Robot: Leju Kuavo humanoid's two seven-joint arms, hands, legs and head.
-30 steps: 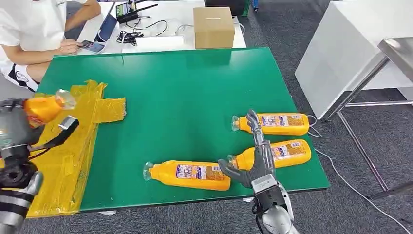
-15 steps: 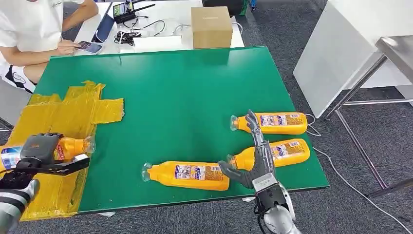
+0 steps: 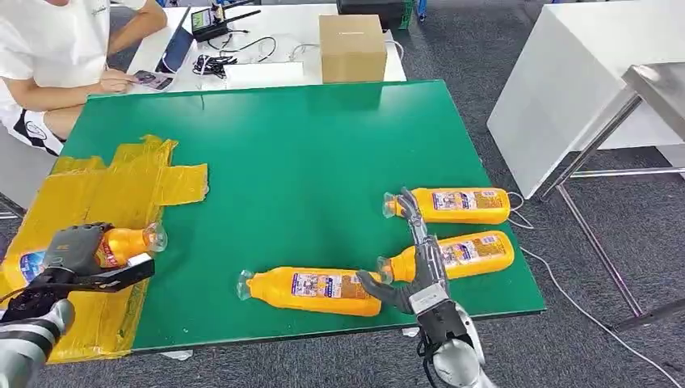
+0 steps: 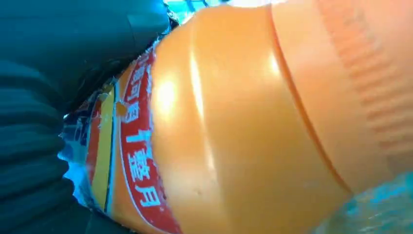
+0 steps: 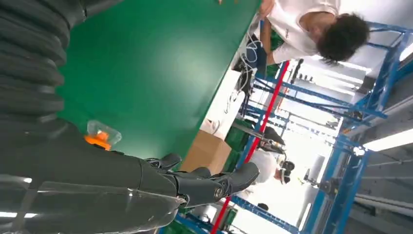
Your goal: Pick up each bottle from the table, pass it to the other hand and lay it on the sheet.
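My left hand grips an orange bottle low over the yellow sheet at the table's left, cap pointing right; the left wrist view shows that bottle close up with its red label. Three more orange bottles lie on the green table: one near the front edge, one right of it, one farther back. My right hand hovers open between the front and right bottles, fingers stretched out, holding nothing.
A cardboard box stands beyond the table's far edge. A person in a white shirt sits at the back left with a phone, laptop and cables. A white cabinet and metal table legs stand to the right.
My left hand has come down with its bottle from a raised pose to low over the yellow sheet. The right hand sank slightly.
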